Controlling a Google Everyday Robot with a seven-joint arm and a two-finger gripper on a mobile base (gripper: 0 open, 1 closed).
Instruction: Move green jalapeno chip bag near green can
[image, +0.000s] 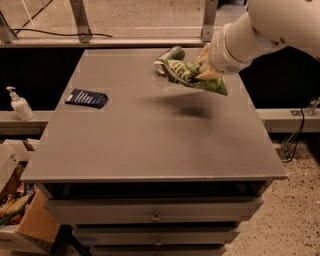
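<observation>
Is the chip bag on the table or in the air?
In the air: the gripper holds the green jalapeno chip bag above the far side of the table, shadow separate below.

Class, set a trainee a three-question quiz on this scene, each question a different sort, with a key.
1. True or false: the bag hangs clear of the table.
2. The flat packet on the table's left is: A blue, B red, C white.
3. Fill in: the claw, over the table's far right, is shut on the bag, beside the green ___.
Key: 1 true; 2 A; 3 can.
</observation>
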